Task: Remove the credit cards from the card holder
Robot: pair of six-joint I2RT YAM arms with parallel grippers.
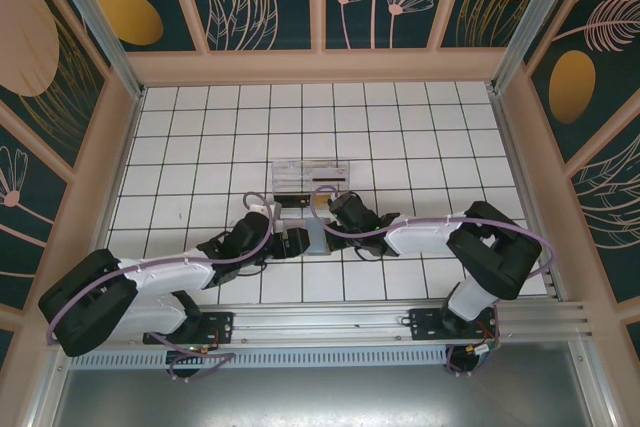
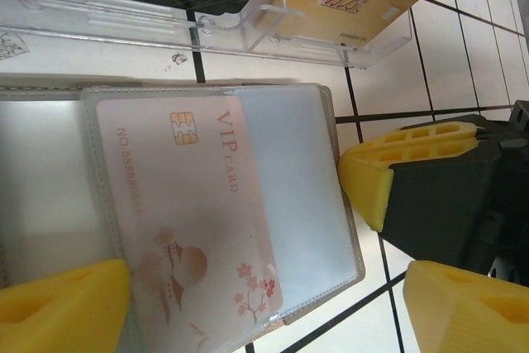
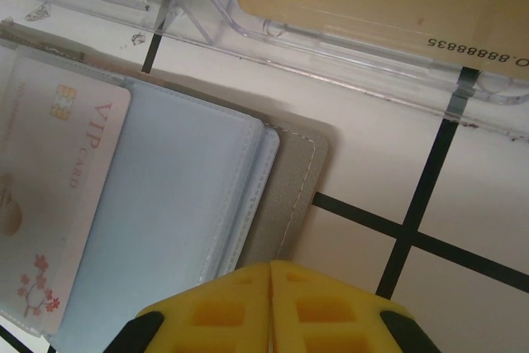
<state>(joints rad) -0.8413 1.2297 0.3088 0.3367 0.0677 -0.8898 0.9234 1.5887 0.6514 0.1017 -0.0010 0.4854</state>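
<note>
Left gripper (image 2: pixel 269 291) fingers apart, flanking grey folding card holder (image 2: pixel 310 204); pale pink VIP card (image 2: pixel 190 204) fully sleeved, corner hidden behind finger. Right gripper (image 3: pixel 271 280) fingers together.

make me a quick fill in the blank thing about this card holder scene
1. The pale card in the card holder reads VIP ____.
2. The right tool has its fingers ____ (open or shut).
3. The left tool has ____-coloured fingers.
Missing words: CARD; shut; yellow.
</note>
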